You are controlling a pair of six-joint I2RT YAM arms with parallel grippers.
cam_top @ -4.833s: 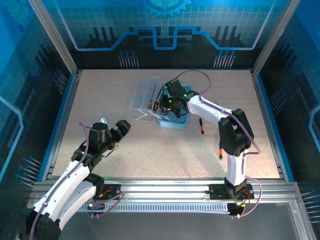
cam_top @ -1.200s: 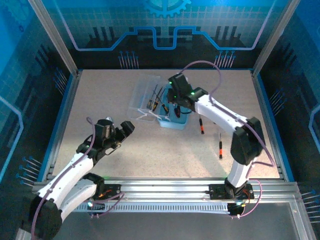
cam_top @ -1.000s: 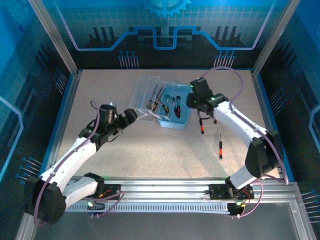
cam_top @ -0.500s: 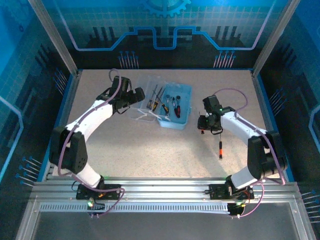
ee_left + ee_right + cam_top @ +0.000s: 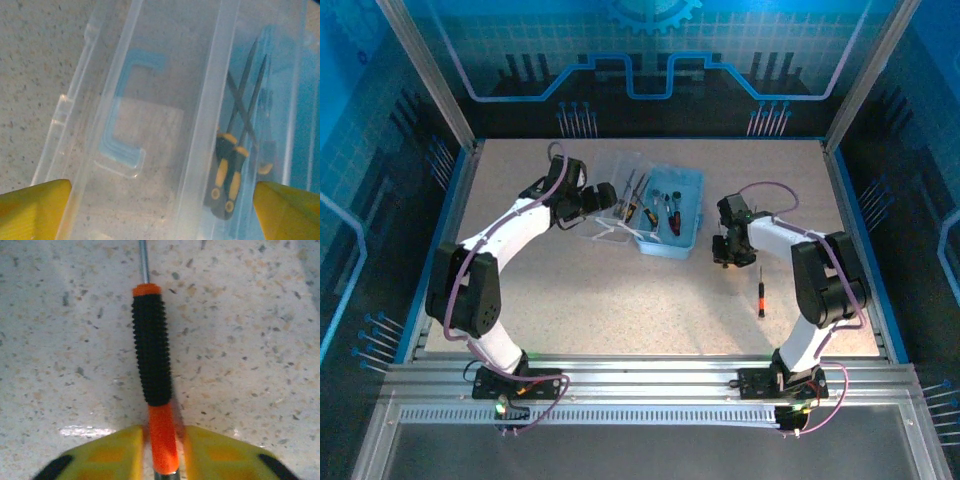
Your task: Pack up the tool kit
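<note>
The tool kit (image 5: 682, 222), a light-blue translucent case, sits on the tabletop (image 5: 570, 300) a little beyond its middle. Its clear lid (image 5: 605, 190) is swung open to the left and lies flat. Several slim hand tools (image 5: 665, 212) rest side by side in the open case, running front to back. The left wrist view looks down through the clear lid (image 5: 150, 100), where a pale blue handle outline (image 5: 122, 112) shows. Beside it, a crossed pair of dark tools with yellow-and-black grips (image 5: 227, 172) lies next to the blue wall; which compartment they lie in I cannot tell.

The left tool (image 5: 601, 194) hovers over the lid with its jaws spread wide. Its yellow fingertips (image 5: 35, 202) sit at the two lower corners of its wrist view, with the lid between them.

To the right of the case, well apart from it, the right tool (image 5: 725, 252) is down at the tabletop. In its wrist view the right tool (image 5: 162, 450) has its yellow pads (image 5: 117, 452) on either side of the orange end of a black-ribbed screwdriver (image 5: 151, 347), closing on it. The shaft points away across the speckled surface.

A second screwdriver (image 5: 761, 295) lies loose nearer the front edge, just beside the right arm.
</note>
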